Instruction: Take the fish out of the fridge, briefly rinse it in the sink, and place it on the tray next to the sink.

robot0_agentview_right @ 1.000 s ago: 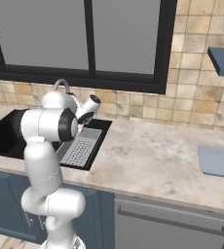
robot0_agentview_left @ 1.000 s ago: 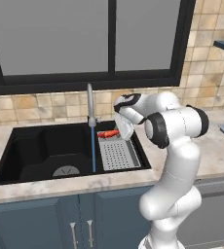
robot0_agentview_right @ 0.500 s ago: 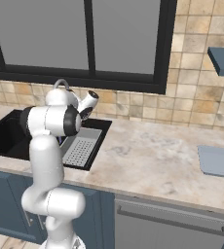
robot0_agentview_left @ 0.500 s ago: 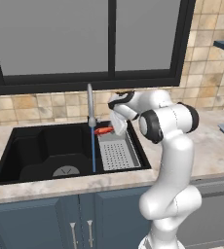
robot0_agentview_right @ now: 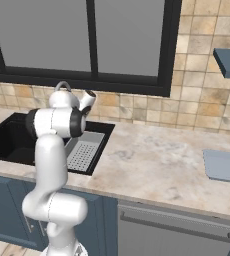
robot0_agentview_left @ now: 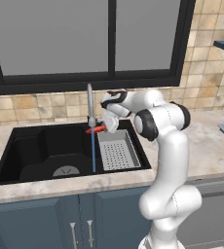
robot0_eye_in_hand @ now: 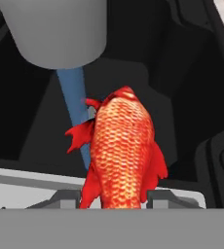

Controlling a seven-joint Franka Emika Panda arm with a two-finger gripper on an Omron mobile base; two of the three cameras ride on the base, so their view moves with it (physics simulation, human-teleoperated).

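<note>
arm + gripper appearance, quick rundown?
Glossy white arm with rounded, tubular links and dark grey to black rings at the joints. White hand. The gripper has two small dark grey fingers, blocky at the tips. No cables or markings can be made out.

We find no writing, label, brand, number or sign that can be read in any of these pictures.
</note>
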